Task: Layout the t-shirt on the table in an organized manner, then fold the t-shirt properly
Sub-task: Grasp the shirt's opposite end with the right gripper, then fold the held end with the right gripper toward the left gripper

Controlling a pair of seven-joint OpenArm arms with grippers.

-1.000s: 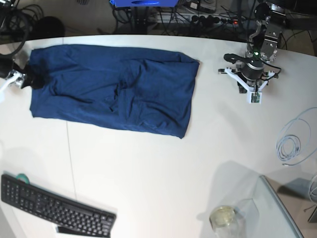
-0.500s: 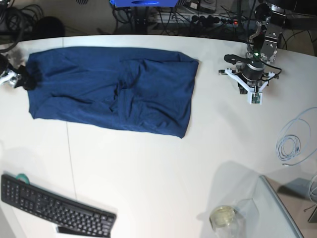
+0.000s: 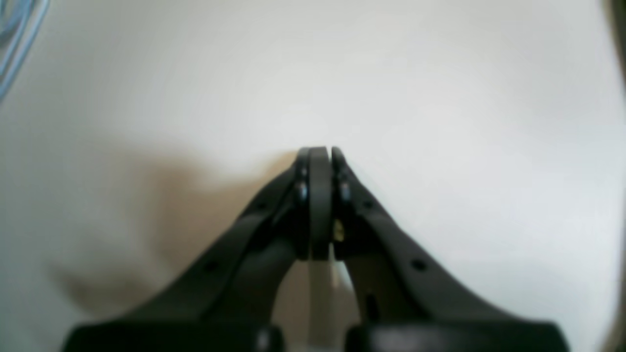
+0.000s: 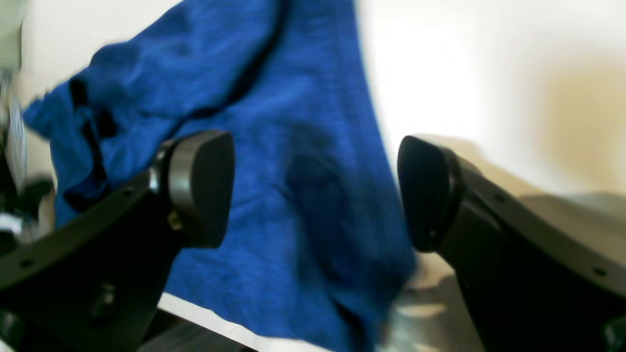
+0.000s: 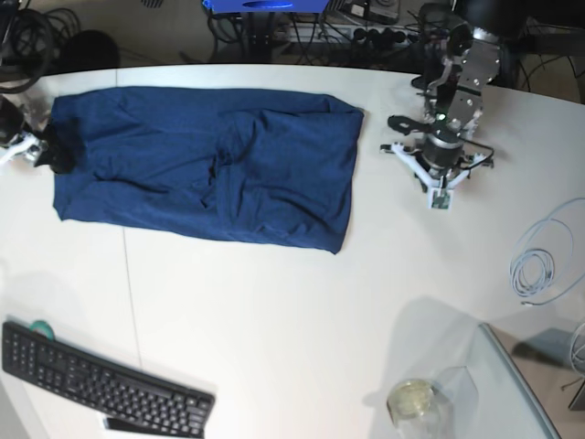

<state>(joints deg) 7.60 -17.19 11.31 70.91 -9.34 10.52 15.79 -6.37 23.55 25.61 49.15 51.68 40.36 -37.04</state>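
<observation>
The dark navy t-shirt [image 5: 206, 165] lies as a wide rectangle on the upper left of the white table [image 5: 302, 320], with some creases near its middle. My right gripper [image 5: 53, 155] sits at the shirt's left end. In the right wrist view it [image 4: 313, 190] is open, its jaws standing wide apart over the blue t-shirt [image 4: 274, 161], with no cloth pinched between the pads. My left gripper [image 5: 437, 151] hovers over bare table just right of the shirt. The left wrist view shows it [image 3: 320, 151] shut on nothing.
A black keyboard [image 5: 101, 384] lies at the front left. A coiled pale cable [image 5: 535, 265] rests at the right edge, and a glass jar [image 5: 411, 400] stands beside a clear panel [image 5: 516, 384] at the front right. Cables and a power strip [image 5: 384, 35] lie behind the table.
The left arm has swung left, closer to the shirt's right edge. The right gripper stays at the shirt's left end, which has shifted slightly.
</observation>
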